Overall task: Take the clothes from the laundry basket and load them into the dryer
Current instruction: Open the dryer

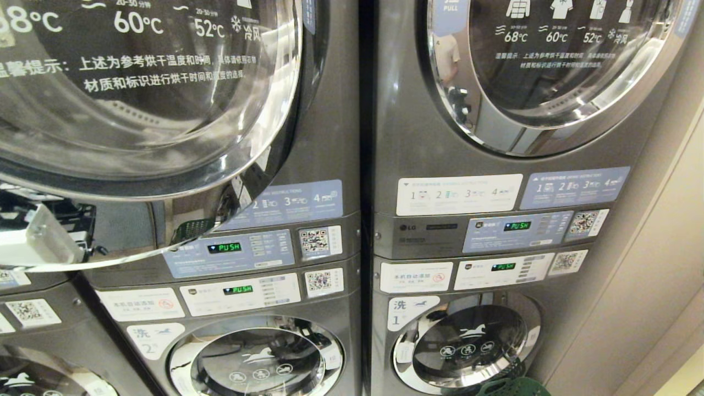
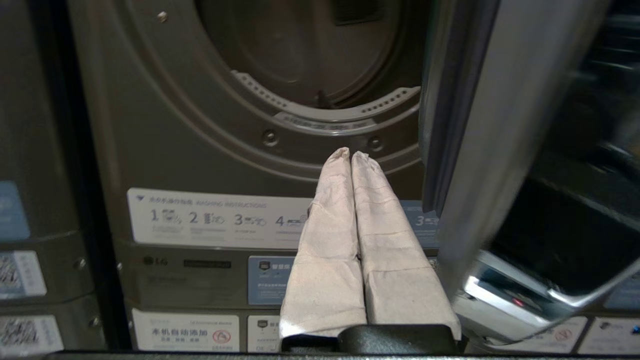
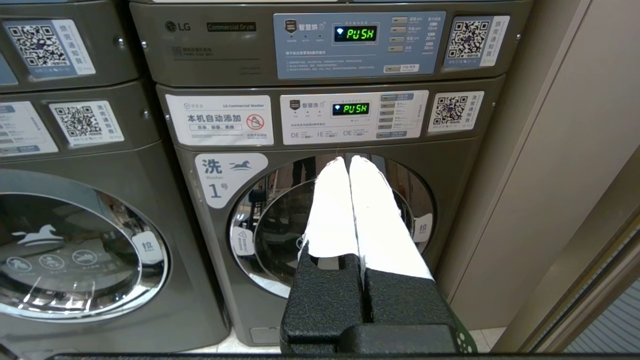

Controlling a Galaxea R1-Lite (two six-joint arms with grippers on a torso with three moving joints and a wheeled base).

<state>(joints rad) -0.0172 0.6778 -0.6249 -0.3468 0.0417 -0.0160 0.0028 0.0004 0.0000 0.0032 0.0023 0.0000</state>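
Observation:
The dryer's round door [image 1: 137, 99] stands swung open at the upper left of the head view. My left gripper [image 2: 351, 154], with tape-wrapped fingers, is shut with nothing in it and points at the lower rim of the open dryer mouth [image 2: 320, 112]; the dark drum [image 2: 300, 55] lies beyond, and no fabric shows in the part I see. The open door [image 2: 500, 125] is close beside this gripper. My right gripper [image 3: 348, 160] is shut and empty, facing washer number 1 [image 3: 330, 230]. A green edge of the laundry basket [image 1: 511, 388] shows at the floor. The clothes are out of view.
A second dryer [image 1: 550, 66] with its door closed stands to the right, over control panels [image 1: 517, 228] reading PUSH. Washer number 2 [image 1: 253, 363] sits below the open dryer. A beige wall [image 1: 649, 247] bounds the right side. The basket's green rim [image 3: 465, 342] lies beside my right gripper.

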